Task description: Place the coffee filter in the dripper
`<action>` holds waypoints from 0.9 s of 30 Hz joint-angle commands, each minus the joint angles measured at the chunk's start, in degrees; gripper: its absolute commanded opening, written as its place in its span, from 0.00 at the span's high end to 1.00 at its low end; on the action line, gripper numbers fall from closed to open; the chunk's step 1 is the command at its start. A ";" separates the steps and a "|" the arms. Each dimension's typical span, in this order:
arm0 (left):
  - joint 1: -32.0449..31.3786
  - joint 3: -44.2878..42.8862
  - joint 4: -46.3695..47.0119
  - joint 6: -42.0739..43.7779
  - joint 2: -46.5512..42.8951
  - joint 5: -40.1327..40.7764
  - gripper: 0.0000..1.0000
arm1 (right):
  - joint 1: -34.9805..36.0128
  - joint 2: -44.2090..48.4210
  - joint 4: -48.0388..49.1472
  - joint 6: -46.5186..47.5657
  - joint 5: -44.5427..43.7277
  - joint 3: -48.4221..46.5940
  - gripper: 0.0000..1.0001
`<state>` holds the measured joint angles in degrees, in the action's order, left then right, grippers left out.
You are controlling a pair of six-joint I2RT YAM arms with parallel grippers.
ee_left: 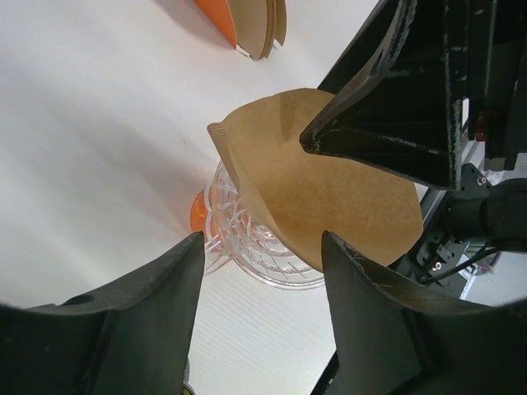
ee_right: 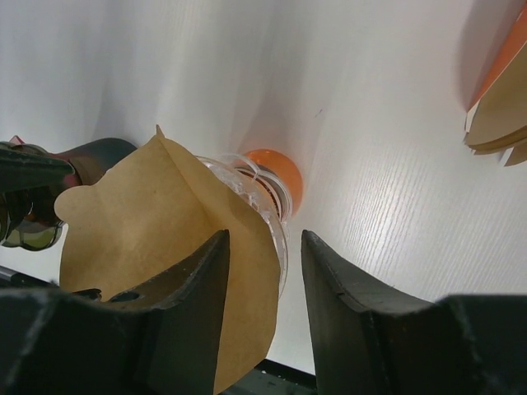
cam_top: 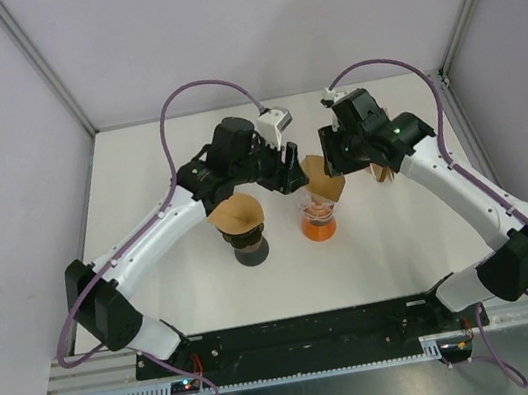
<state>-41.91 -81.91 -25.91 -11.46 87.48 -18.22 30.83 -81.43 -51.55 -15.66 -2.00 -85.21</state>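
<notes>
One coffee filter (ee_left: 329, 189) sits tilted in the clear dripper (ee_left: 247, 247), around the middle of the tabletop (cam_top: 139, 178). Left gripper (ee_left: 262, 239) released, jaws wide, just beside it. Right gripper (ee_right: 263, 234) also released: jaws narrowly parted around the filter's edge, gap showing, no pinch.

In the left wrist view the brown filter (ee_left: 321, 197) hides the right side of the clear dripper (ee_left: 247, 247), while the stack of spare filters (ee_left: 255, 25) at upper middle is cut off by the top edge.
</notes>
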 commanded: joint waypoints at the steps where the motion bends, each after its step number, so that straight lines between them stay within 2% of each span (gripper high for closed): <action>1: 0.30 -1.49 0.76 1.67 -2.88 0.07 0.35 | 1.37 2.06 0.70 1.83 -1.85 -1.51 0.54; 9: 0.25 -2.09 0.76 1.95 -3.52 -0.06 0.29 | 3.84 4.28 1.45 4.30 -6.76 -5.69 0.42; 14: 0.38 -2.11 0.69 1.91 -4.21 -0.46 0.24 | 5.56 5.05 1.53 5.38 -10.09 -7.78 0.42; 16: 0.50 -2.22 0.75 2.00 -4.61 -0.56 0.22 | 6.26 5.45 2.37 5.38 -10.03 -7.27 0.54; 20: 2.04 -2.17 0.71 2.54 -6.05 -0.69 0.17 | 6.69 5.00 2.33 4.14 -6.21 -5.05 0.92; 22: 3.53 -1.65 0.74 2.68 -7.10 -0.79 0.15 | 7.01 4.23 2.16 3.66 -4.23 -3.49 0.98; 27: 9.14 -0.22 0.74 2.72 -10.14 -2.20 0.14 | 8.93 0.76 0.63 3.88 -2.27 -1.42 1.00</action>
<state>-37.01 -81.91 -26.17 -9.98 81.91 -18.79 38.20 -78.08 -50.41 -11.88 -6.46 -87.68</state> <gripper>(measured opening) 0.855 0.010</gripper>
